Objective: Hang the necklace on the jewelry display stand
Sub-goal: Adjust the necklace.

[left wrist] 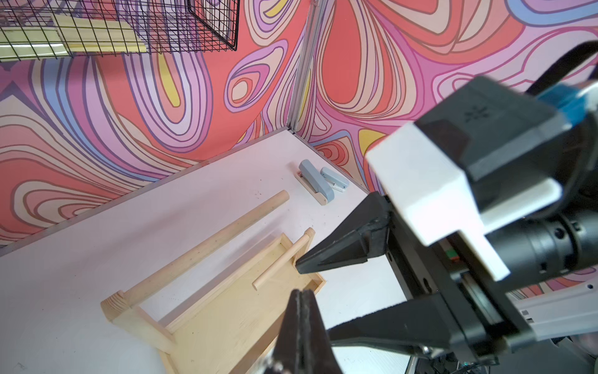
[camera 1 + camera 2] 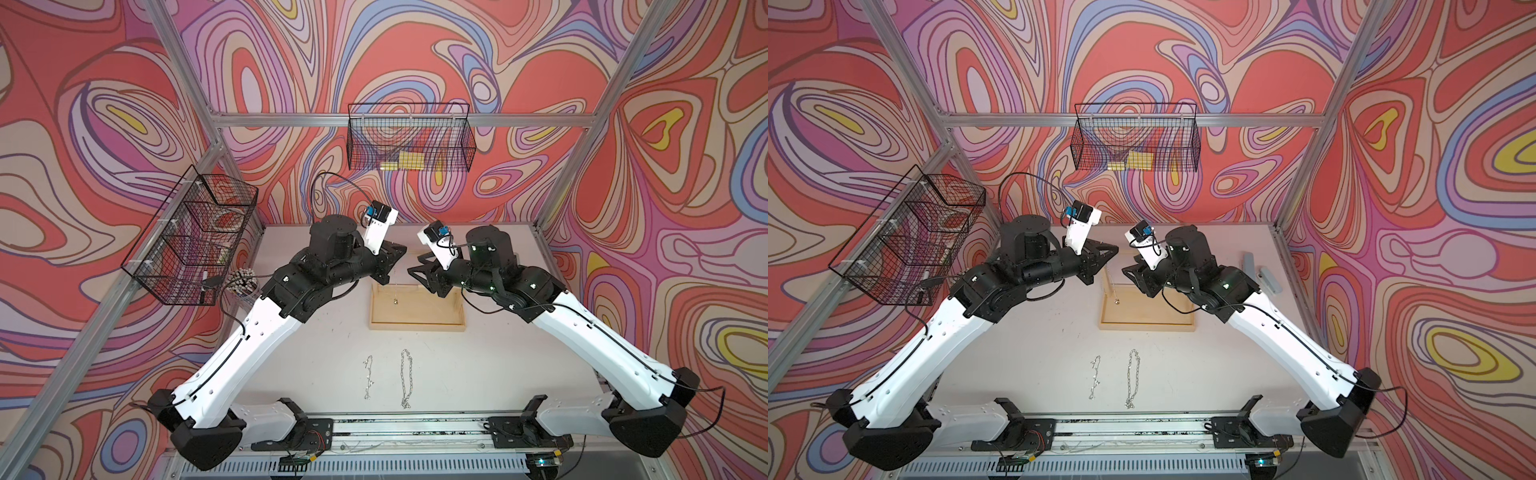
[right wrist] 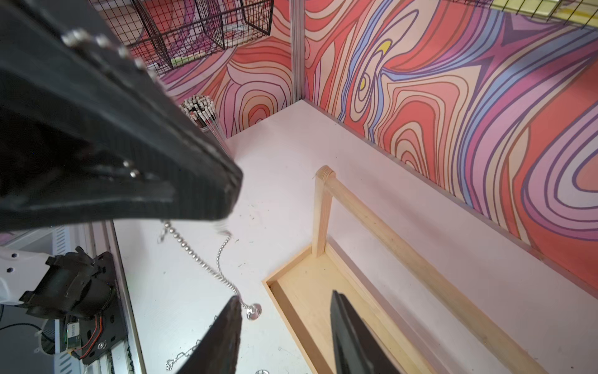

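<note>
A: Two to go through, pose first. Starting on the left?

B: Rises from the front rail, folds at the elbow and points the left gripper (image 2: 393, 258) inward, high above one end of the jewelry display stand (image 2: 415, 326). Mirrored on the other side: reaches in at about the same height, with the right gripper (image 2: 422, 272) facing the first, near it but apart.

A: And the claws?

B: Pressed together on the left, pinching the necklace (image 3: 197, 259) at its top. Hangs from there in two strands, one beaded and one finer, down to a round pendant at the bottom.

A: On a crossbar yet?

B: No. Dangles just beside the stand's tall post (image 3: 322, 213), draped over neither the higher dowel (image 3: 404, 249) nor the lower dowel (image 1: 281, 260). In both top views, shows over the tray end nearest the left gripper.

A: Right claw?

B: Spread apart, clamped on nothing. Sits with its fingers beside the chain, above the pendant; not touching it.

A: Anything else on the table?

B: A thin chain (image 2: 368, 378) and a heavier chain (image 2: 404, 378) lying flat near the front, well apart from the stand. Also two staplers (image 1: 318, 183) by a far corner.
</note>
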### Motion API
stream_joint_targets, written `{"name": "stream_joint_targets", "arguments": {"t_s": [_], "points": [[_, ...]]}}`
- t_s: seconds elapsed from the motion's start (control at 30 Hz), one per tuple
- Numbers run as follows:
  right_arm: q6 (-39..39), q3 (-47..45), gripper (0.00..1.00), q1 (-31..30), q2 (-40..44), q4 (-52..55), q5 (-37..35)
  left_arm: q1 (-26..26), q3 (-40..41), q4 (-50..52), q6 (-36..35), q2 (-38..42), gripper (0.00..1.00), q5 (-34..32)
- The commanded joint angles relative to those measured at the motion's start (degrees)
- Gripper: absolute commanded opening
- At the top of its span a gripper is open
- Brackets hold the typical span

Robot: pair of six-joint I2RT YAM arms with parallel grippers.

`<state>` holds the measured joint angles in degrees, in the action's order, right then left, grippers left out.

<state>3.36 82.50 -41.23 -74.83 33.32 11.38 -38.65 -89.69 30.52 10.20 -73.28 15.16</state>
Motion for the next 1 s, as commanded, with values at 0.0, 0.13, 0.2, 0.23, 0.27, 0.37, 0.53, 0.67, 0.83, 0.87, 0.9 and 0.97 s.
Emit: {"name": "stream_joint_targets", "arguments": {"t_s": [0.0, 0.13, 0.2, 0.23, 0.27, 0.37, 0.53, 0.67, 0.83, 0.87, 0.9, 0.97], "points": [[-0.8, -1.6, 0.5, -0.1, 3.6, -1.1, -0.4, -0.1, -2.2, 3.3, -1.6, -1.1, 0.0, -0.4], [-1.6, -3.6, 0.51, -0.2, 5.0, -4.0, 0.2, -0.1, -2.9, 3.7, -1.7, -1.5, 0.0, 0.4], [-1.9, -3.9, 0.51, -0.1, 5.0, -5.6, 0.9, -0.1, -3.4, 4.0, -1.8, -1.6, 0.0, 0.7], [-2.1, -4.0, 0.51, -0.2, 4.8, -6.2, 1.3, -0.1, -3.6, 4.2, -1.8, -1.6, 0.0, 0.9], [-2.1, -4.0, 0.51, -0.1, 4.6, -6.7, 1.7, -0.1, -3.8, 4.3, -1.8, -1.6, 0.0, 0.9], [-2.1, -3.5, 0.5, -0.1, 3.0, -8.0, 3.3, -0.1, -4.1, 4.6, -1.7, -1.4, 0.0, 1.1], [-2.7, -3.4, 0.49, -0.1, 0.8, -10.7, 6.3, -0.1, -5.0, 5.8, -1.9, -1.3, 0.0, 1.0], [-3.2, -4.5, 0.49, -0.2, -0.1, -13.3, 7.3, -0.1, -5.4, 6.2, -1.8, -1.4, 0.0, 1.4], [-3.8, -4.8, 0.49, -0.1, -1.1, -15.8, 8.8, -0.1, -6.6, 7.2, -2.1, -2.0, 0.0, 1.9], [-3.8, -4.8, 0.49, -0.2, -1.4, -16.2, 9.1, -0.1, -6.7, 7.1, -2.1, -2.0, 0.0, 2.0], [-3.8, -4.7, 0.49, -0.2, -1.6, -16.6, 9.2, -0.1, -6.7, 7.2, -2.0, -2.0, 0.0, 2.1], [-3.8, -4.7, 0.49, -0.1, -2.1, -17.3, 9.7, -0.1, -6.8, 7.2, -1.8, -2.0, 0.0, 2.1]]}}
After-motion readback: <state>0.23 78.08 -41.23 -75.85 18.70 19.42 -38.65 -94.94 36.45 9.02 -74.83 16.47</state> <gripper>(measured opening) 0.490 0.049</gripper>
